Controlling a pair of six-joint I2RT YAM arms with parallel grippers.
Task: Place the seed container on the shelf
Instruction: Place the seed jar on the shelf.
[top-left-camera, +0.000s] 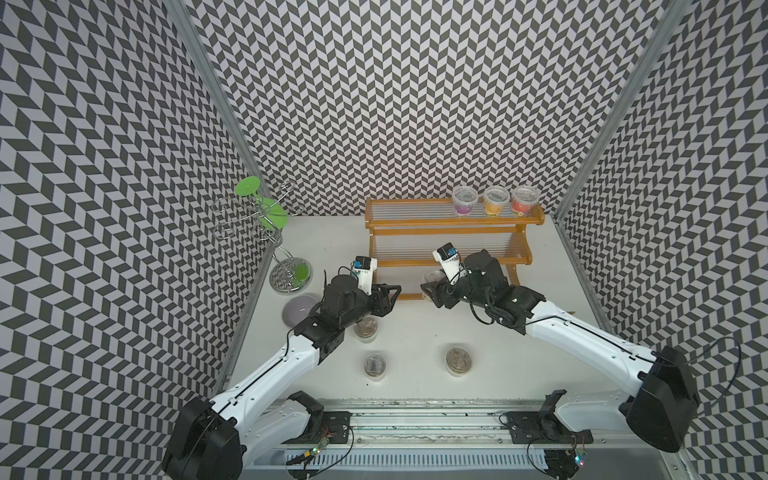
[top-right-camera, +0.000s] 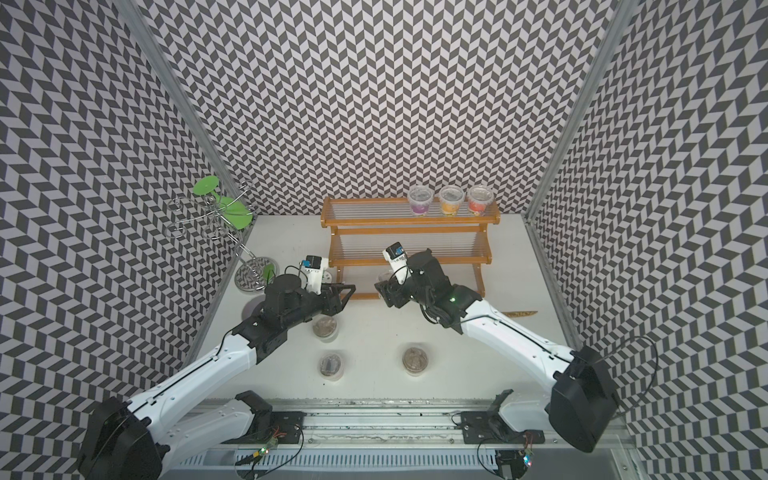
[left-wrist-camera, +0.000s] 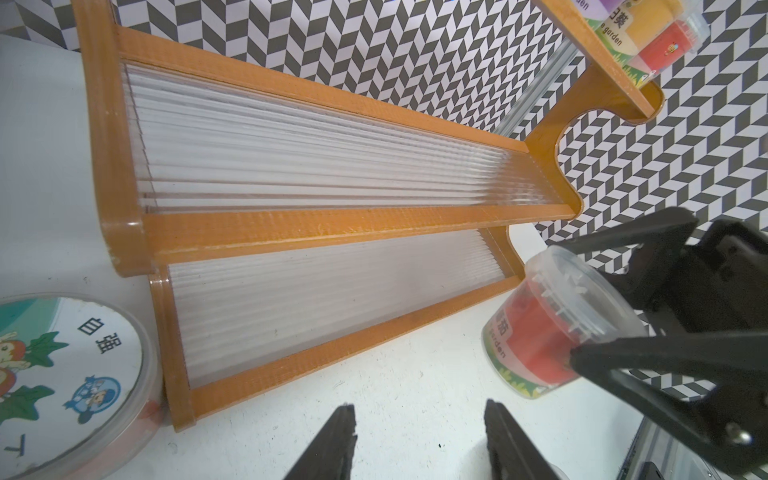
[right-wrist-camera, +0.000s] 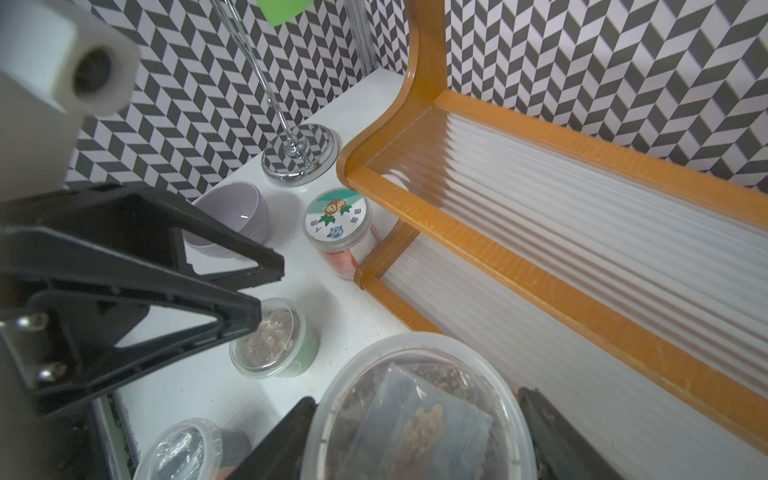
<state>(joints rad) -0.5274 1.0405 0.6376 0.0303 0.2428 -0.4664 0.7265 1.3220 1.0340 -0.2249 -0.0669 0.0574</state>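
We see the right gripper (right-wrist-camera: 417, 399) closed on the seed container (left-wrist-camera: 540, 328), a small clear pot with a red label and a clear lid. The gripper's fingers press on either side of it near the lid. The seed container hangs in the air well above the front rail of the lowest tier (left-wrist-camera: 332, 299) of the shelf (top-left-camera: 449, 224). We cannot tell whether its base is over that tier or just in front of it.

The left gripper (left-wrist-camera: 419, 407) hovers in front of the shelf, its fingers standing apart with nothing between them.

We judge the pick-up done and the carry nearly done. Setting the seed container on a tier and letting go are left.

It looks roughly upright, lid up and base down, with its long axis near vertical.

Three jars (top-left-camera: 494, 201) stand on the shelf's top tier. Other containers (top-left-camera: 459, 360) sit on the table (top-left-camera: 540, 365) in front of the shelf.
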